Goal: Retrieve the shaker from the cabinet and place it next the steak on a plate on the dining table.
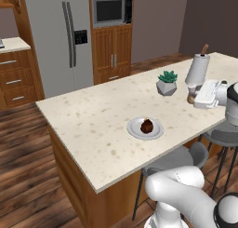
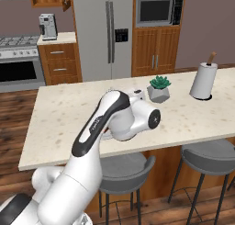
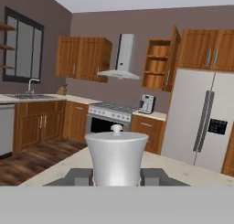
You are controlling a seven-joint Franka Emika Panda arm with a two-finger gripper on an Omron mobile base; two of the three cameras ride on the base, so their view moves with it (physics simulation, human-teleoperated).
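From the left base camera I see the round pale plate [image 1: 145, 128] with the dark lumpy steak [image 1: 147, 125] on the speckled beige stone dining table [image 1: 93, 124]; my gripper [image 1: 191, 96] hovers well right of it. From the right, my arm hides the plate. The hand camera shows the fingers clamped on the small pale-capped shaker [image 3: 117, 155]; its smooth taper could slip, or I may set it too far away.

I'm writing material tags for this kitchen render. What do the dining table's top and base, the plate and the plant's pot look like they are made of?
Dining table: the top looks like polished beige stone, going by its brown speckles; the base looks like varnished wood with visible grain. Plate: probably glazed ceramic, plain pale grey. Plant pot: faceted matte grey, perhaps concrete or ceramic.
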